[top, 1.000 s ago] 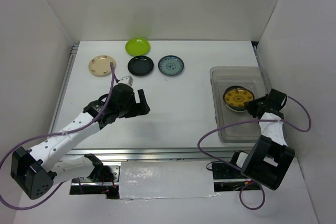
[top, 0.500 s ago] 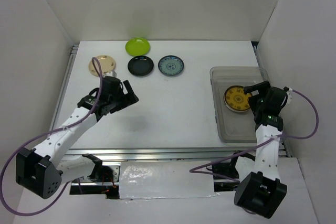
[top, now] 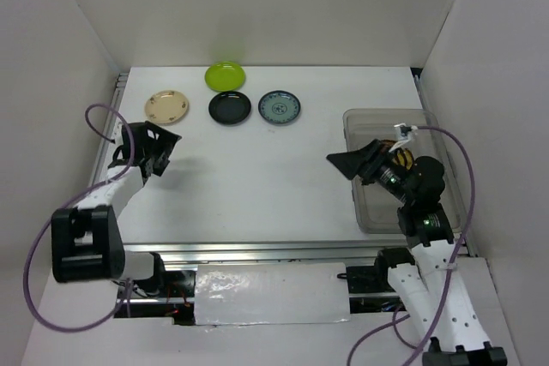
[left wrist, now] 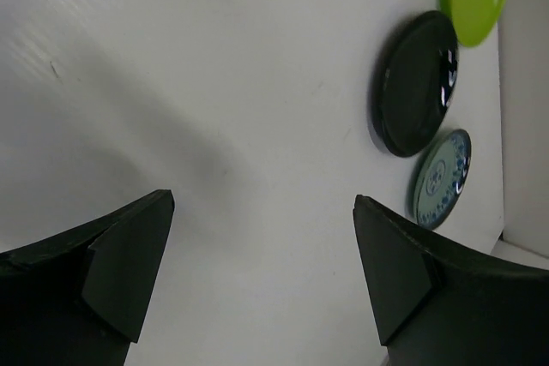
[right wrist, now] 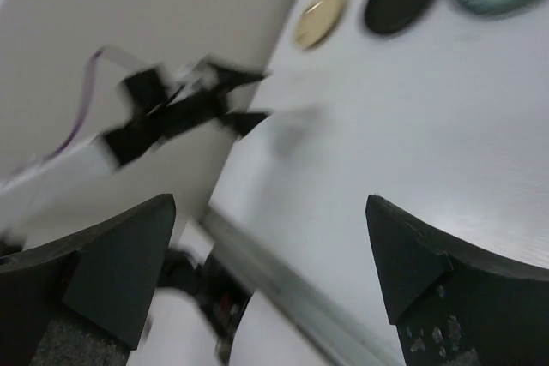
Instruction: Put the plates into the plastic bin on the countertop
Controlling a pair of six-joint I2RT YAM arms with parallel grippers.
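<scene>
left gripper [top: 147, 148] hovering near tan plate [top: 166, 107], fingers apart, empty. right gripper [top: 353, 161] spread, empty, just beside plastic bin [top: 386, 115] holding amber plate [top: 404, 159]. lime green plate [top: 225, 75], black plate [top: 230, 107], blue-grey plate [top: 280, 107] lying on countertop [top: 283, 186]. risk: fingers skidding off low rim, shoving tan plate away.

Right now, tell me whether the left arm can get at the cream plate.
Probably yes: the left gripper is open and empty, close to the cream plate, with only bare countertop between them.
</scene>
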